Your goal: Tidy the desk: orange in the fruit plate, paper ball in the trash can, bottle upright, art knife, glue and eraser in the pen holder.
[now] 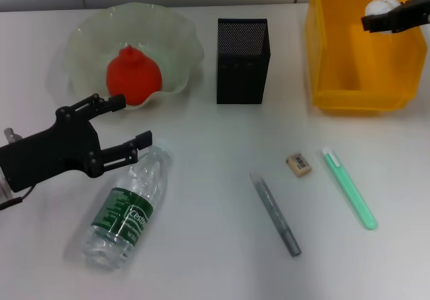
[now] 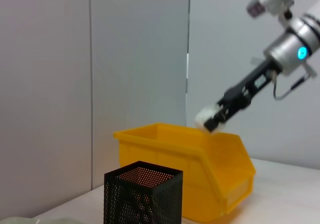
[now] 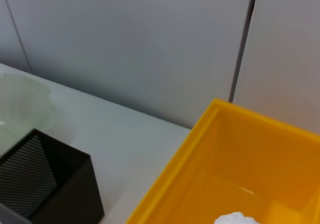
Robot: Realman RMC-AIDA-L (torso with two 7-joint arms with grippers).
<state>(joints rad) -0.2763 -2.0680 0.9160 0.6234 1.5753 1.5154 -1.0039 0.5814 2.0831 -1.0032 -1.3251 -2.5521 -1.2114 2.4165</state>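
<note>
- Right gripper (image 1: 373, 15): jaws release the crumpled white paper ball (image 1: 380, 7) above the bright yellow rectangular plastic trash can (image 1: 336, 78).
- Left gripper (image 1: 133, 120): jaws wide, above the lying clear plastic green-labelled bottle (image 1: 127, 209).

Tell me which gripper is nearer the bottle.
Left. The left gripper hangs open right at the cap end of the lying bottle. The right gripper releases the paper ball over the trash can, far across the desk.
</note>
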